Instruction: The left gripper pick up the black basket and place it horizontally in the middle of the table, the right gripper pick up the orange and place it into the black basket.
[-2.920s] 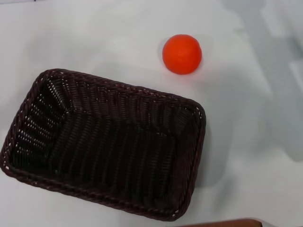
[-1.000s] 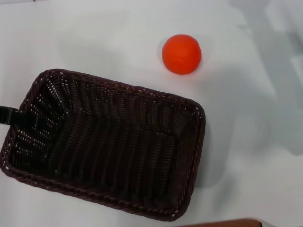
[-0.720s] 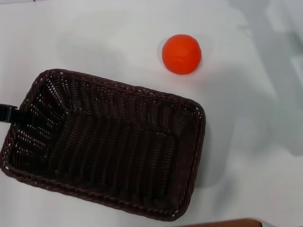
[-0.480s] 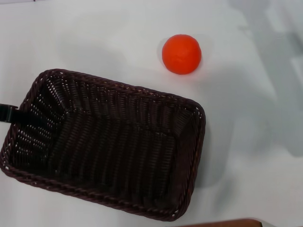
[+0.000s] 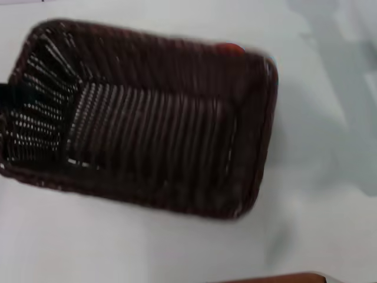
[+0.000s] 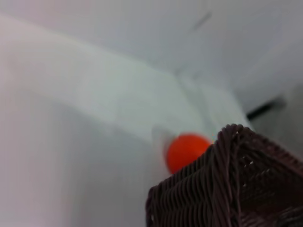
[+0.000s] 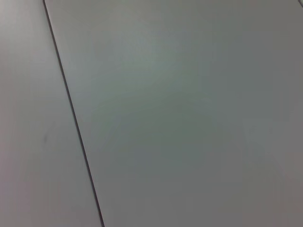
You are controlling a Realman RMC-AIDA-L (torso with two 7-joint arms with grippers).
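The black basket [image 5: 147, 118] appears large and blurred in the head view, raised off the white table [image 5: 147, 253] and lying roughly crosswise. My left gripper [image 5: 6, 95] shows only as a slim black bar at the basket's left short rim, gripping it. The orange [image 5: 231, 48] is almost hidden behind the basket's far rim; only a sliver shows. In the left wrist view the orange [image 6: 185, 151] sits on the table just beyond a corner of the basket [image 6: 232, 189]. My right gripper is out of view.
A thin brown edge strip [image 5: 277, 277] runs along the table's near side. The right wrist view shows only a plain grey surface with a thin dark line [image 7: 71, 109].
The basket has risen and shifted away from me, toward the orange, turning closer to crosswise; it now covers most of the orange. The black bar at its left rim moved with it.
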